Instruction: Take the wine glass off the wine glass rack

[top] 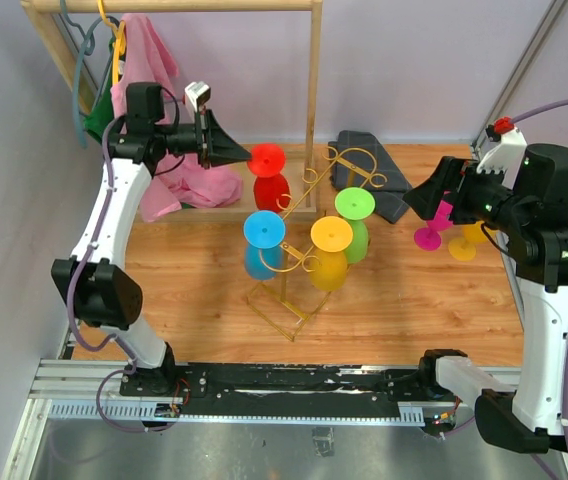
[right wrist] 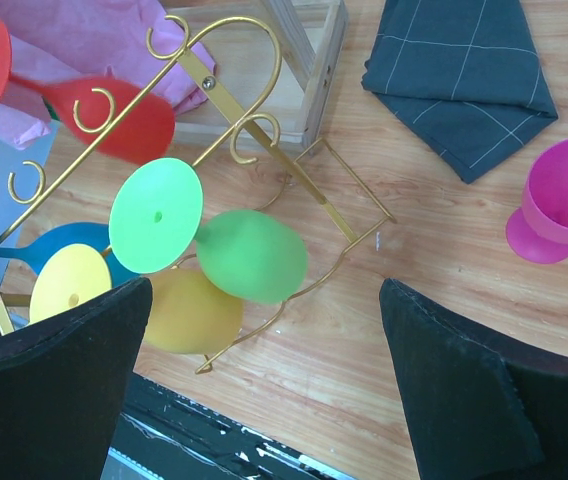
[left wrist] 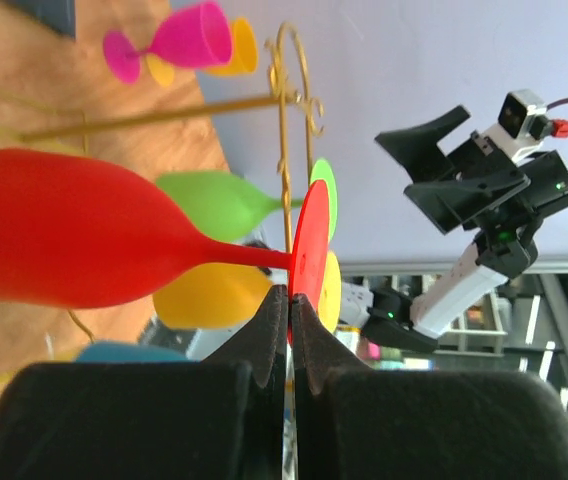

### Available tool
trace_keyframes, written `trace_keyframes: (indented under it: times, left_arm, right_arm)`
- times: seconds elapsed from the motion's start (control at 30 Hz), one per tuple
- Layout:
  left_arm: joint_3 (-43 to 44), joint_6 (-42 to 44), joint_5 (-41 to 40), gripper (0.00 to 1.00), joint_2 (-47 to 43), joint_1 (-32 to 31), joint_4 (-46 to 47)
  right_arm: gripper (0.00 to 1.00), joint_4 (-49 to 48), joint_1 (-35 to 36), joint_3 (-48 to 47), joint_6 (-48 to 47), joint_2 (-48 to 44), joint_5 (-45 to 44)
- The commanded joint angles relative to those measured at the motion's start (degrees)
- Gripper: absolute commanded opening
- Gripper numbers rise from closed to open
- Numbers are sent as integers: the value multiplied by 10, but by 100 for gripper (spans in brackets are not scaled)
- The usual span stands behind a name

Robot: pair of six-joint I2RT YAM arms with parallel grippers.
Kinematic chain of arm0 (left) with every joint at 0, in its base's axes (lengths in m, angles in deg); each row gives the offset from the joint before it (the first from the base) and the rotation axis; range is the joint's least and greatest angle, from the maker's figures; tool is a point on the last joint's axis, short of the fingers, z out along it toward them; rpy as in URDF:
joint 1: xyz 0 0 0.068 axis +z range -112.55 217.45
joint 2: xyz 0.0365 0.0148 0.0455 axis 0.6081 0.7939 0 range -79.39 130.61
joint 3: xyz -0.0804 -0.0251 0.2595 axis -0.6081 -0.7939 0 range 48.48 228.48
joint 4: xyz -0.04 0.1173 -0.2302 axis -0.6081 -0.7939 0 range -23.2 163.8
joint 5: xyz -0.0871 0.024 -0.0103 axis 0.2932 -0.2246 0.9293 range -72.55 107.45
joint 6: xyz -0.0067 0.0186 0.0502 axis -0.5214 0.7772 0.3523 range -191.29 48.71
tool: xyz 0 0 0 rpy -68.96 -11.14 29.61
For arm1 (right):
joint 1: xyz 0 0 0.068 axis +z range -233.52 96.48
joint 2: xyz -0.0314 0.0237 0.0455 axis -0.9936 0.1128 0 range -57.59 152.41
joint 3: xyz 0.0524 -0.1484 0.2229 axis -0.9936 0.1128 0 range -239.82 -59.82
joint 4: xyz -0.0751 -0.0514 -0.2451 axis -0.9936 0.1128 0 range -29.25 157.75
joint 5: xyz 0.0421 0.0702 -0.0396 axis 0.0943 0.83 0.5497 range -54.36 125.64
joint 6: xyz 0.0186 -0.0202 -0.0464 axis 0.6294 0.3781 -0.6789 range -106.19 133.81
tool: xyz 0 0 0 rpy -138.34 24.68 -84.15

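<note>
The gold wire wine glass rack [top: 302, 262] stands mid-table; it also shows in the left wrist view [left wrist: 284, 120] and the right wrist view [right wrist: 214, 85]. A red wine glass [top: 270, 187] is at its far left, foot up. My left gripper [top: 248, 155] is shut on the rim of the red glass's foot [left wrist: 312, 240], its jaws pinched together on it [left wrist: 290, 292]. I cannot tell whether the red stem still rests in a hook. Blue [top: 263, 230], yellow [top: 331, 235] and green [top: 355, 204] glasses hang on the rack. My right gripper [top: 419, 200] is open and empty [right wrist: 266, 285], right of the rack.
A pink glass [top: 429, 235] and an orange-yellow glass [top: 464, 245] stand on the table at the right. A dark folded cloth [top: 364, 160] lies behind the rack. A wooden clothes rack [top: 314, 90] with a pink garment [top: 149, 60] stands at the back left.
</note>
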Motion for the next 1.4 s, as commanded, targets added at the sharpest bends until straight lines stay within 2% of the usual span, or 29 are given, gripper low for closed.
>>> trace_keyframes:
  times: [0.0, 0.27, 0.43, 0.57, 0.8, 0.87, 1.0, 1.13, 1.27, 1.3, 1.37]
  left_arm:
    - [126, 80, 11, 0, 58, 8, -28]
    - [357, 157, 8, 0, 162, -2, -29]
    - [410, 267, 1, 0, 157, -43, -29]
    - [358, 370, -35, 0, 97, -95, -29]
    - [187, 624, -147, 0, -66, -199, -31]
    - [156, 678, -153, 0, -98, -213, -31]
    - [107, 735, -99, 0, -151, -217, -31]
    - [38, 789, -10, 0, -214, -218, -31]
    - [-17, 790, 60, 0, -264, -218, -30]
    - [-26, 783, 73, 0, -274, -218, -30]
    - [-42, 765, 95, 0, -287, -219, -30]
  right_arm:
    - [99, -7, -6, -16, 5, 3, 12]
    - [98, -1, -6, -44, 1, 24, 23]
    - [99, 8, -6, -85, -4, 54, 31]
    - [99, 16, -6, -118, -6, 73, 37]
    - [99, 37, -6, -163, -6, 90, 40]
    - [99, 40, -7, -173, -3, 96, 44]
    - [99, 40, -6, -191, 8, 118, 62]
    - [98, 40, -7, -244, 23, 159, 116]
    - [99, 26, -12, -333, 64, 224, 225]
    - [100, 6, -12, -345, 86, 237, 262]
    - [95, -69, -11, -330, 153, 247, 327]
